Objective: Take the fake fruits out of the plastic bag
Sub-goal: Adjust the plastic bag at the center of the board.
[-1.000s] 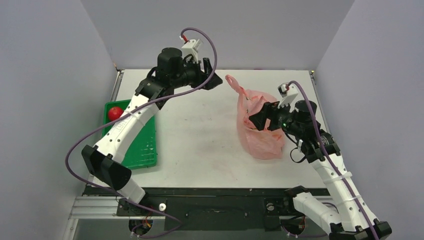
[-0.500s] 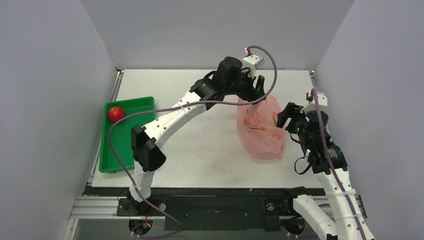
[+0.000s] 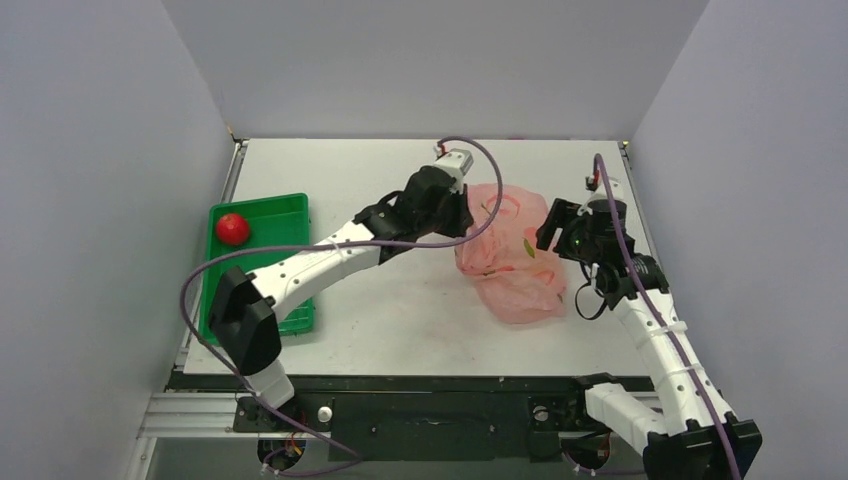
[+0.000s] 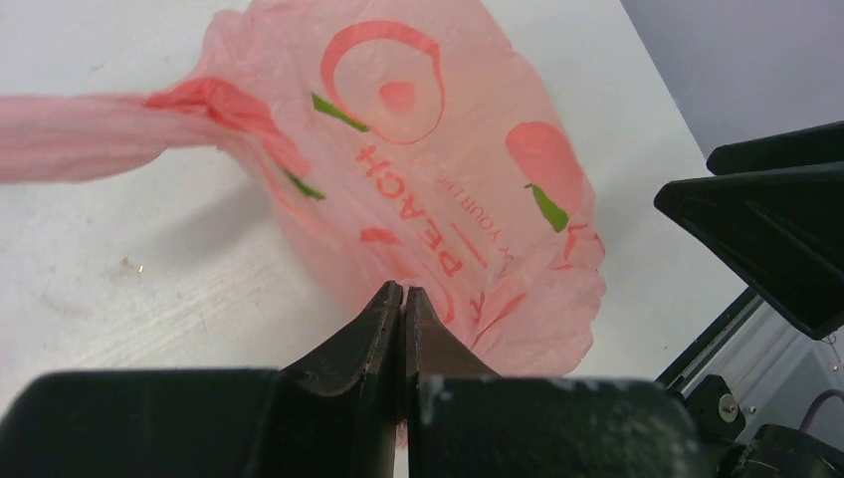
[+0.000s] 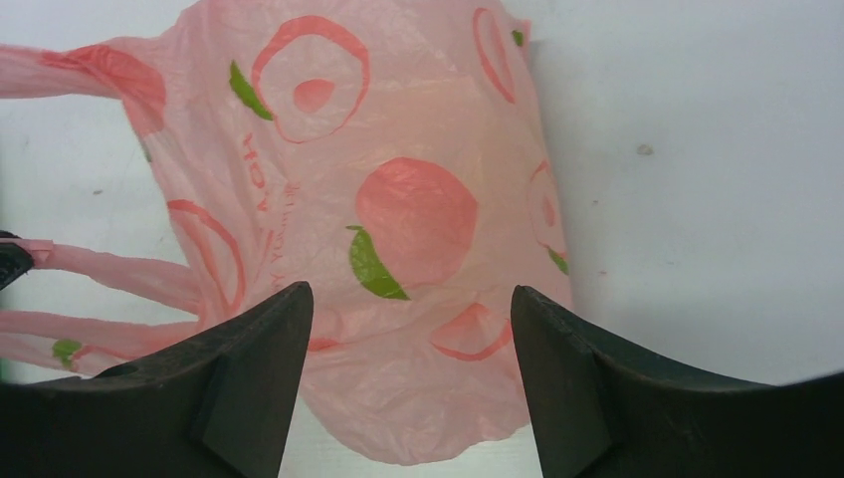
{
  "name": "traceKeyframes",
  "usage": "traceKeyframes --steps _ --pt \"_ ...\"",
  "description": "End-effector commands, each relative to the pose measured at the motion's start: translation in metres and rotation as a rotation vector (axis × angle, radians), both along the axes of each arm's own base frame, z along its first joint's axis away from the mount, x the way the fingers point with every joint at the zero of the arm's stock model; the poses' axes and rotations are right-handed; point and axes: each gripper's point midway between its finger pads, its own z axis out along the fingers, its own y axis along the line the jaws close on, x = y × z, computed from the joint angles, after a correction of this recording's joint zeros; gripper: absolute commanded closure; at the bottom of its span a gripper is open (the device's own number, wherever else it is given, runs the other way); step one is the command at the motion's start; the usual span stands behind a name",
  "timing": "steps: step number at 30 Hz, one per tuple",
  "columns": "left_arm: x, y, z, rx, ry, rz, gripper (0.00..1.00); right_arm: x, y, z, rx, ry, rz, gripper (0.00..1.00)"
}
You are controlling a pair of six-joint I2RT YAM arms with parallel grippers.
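Note:
The pink plastic bag [image 3: 510, 270] lies crumpled on the white table at the right, printed with red peaches and letters. My left gripper [image 3: 462, 215] is at the bag's left edge. In the left wrist view its jaws [image 4: 403, 291] are pressed together, with a sliver of pink film pinched between them and the bag [image 4: 428, 149] spreading out beyond. My right gripper [image 3: 548, 225] hovers at the bag's upper right. Its fingers stand wide apart [image 5: 403, 299] over the bag [image 5: 398, 199] with nothing between them. The fake fruits are hidden inside the bag.
A green tray [image 3: 285, 208] sits at the table's left edge with a red round fruit [image 3: 232, 228] in its far corner. Grey walls close in the table on three sides. The bag's handles [image 5: 109, 274] stretch out toward the left arm.
My left arm swung from the table's back centre to the bag's left edge and its jaws shut. The bag now lies wider and flatter. My right gripper drew back from the bag's mouth.

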Motion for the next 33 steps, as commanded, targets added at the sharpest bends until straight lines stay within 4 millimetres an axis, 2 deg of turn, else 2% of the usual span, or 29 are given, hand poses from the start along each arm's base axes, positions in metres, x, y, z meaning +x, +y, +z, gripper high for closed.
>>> traceKeyframes --steps 1,2,3,6,7,8,9,10,11,14,20,23,25,29,33 --pt "0.003 0.026 0.081 -0.329 -0.157 0.195 1.0 0.023 0.041 0.022 0.006 -0.054 0.09 0.31" --pt "0.003 0.026 0.087 -0.367 -0.161 0.201 1.0 0.024 0.053 0.027 0.017 -0.06 0.112 0.31" --pt "0.0 0.028 0.086 -0.372 -0.155 0.201 1.0 0.029 0.061 0.022 0.021 -0.044 0.124 0.31" --pt "-0.004 0.029 0.082 -0.4 -0.124 0.206 1.0 0.034 0.095 0.025 0.054 -0.043 0.193 0.32" --pt "-0.007 0.031 0.075 -0.399 -0.112 0.209 1.0 0.038 0.104 0.021 0.066 -0.032 0.213 0.32" --pt "-0.009 0.033 0.079 -0.426 -0.111 0.216 1.0 0.038 0.114 0.022 0.086 -0.032 0.233 0.32" --pt "-0.011 0.036 0.069 -0.419 -0.098 0.224 1.0 0.041 0.123 0.02 0.103 -0.032 0.257 0.32" --pt "-0.012 0.039 0.072 -0.441 -0.095 0.234 1.0 0.041 0.133 0.014 0.1 -0.016 0.278 0.33" --pt "-0.014 0.04 0.064 -0.433 -0.083 0.238 1.0 0.044 0.136 0.015 0.086 -0.022 0.278 0.33" --pt "-0.017 0.042 0.058 -0.426 -0.064 0.239 1.0 0.042 0.154 -0.002 0.018 0.006 0.323 0.33" --pt "-0.024 0.048 0.051 -0.403 -0.047 0.237 1.0 0.037 0.154 -0.038 -0.144 0.03 0.267 0.29" --pt "-0.027 0.052 0.047 -0.39 -0.04 0.238 1.0 0.036 0.141 -0.05 -0.256 0.022 0.222 0.31" --pt "-0.029 0.054 0.044 -0.382 -0.034 0.239 1.0 0.04 0.131 -0.051 -0.306 0.012 0.177 0.34" --pt "-0.034 0.059 0.041 -0.397 -0.014 0.25 1.0 0.051 0.122 -0.048 -0.357 -0.008 0.119 0.46" --pt "-0.039 0.062 0.036 -0.406 0.009 0.255 1.0 0.061 0.123 -0.049 -0.344 -0.026 0.081 0.66"
